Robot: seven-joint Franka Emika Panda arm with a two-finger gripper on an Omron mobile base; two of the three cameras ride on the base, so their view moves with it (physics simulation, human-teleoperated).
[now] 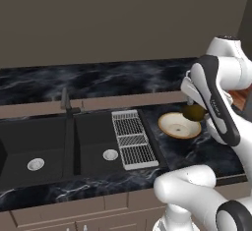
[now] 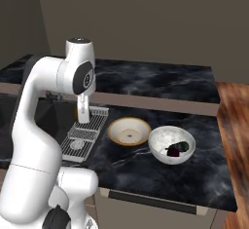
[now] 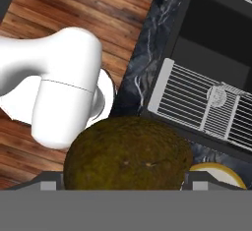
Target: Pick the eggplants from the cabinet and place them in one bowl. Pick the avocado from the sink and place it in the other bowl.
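Hand view: your two-finger gripper [image 3: 123, 183] is grasping the knobbly olive-brown avocado [image 3: 127, 154], which sits between the fingertips and hides them. Beyond it lie the white slatted drying rack [image 3: 206, 106], the black sink basin [image 3: 216, 38] and, at the lower right, a sliver of the tan-rimmed cream bowl [image 3: 221, 172].

Left base view: the avocado [image 1: 193, 112] hangs above the far right rim of the tan-rimmed bowl [image 1: 179, 125], which looks empty. The double sink [image 1: 59, 146] on the left holds nothing.

Right base view: the tan-rimmed bowl [image 2: 129, 131] stands just left of the white marbled bowl [image 2: 171, 144], nearly touching; the white one holds dark purple eggplants [image 2: 177, 148].

You appear to be on the final placing step. Next, centre the avocado over the empty bowl, lower it, then let go.
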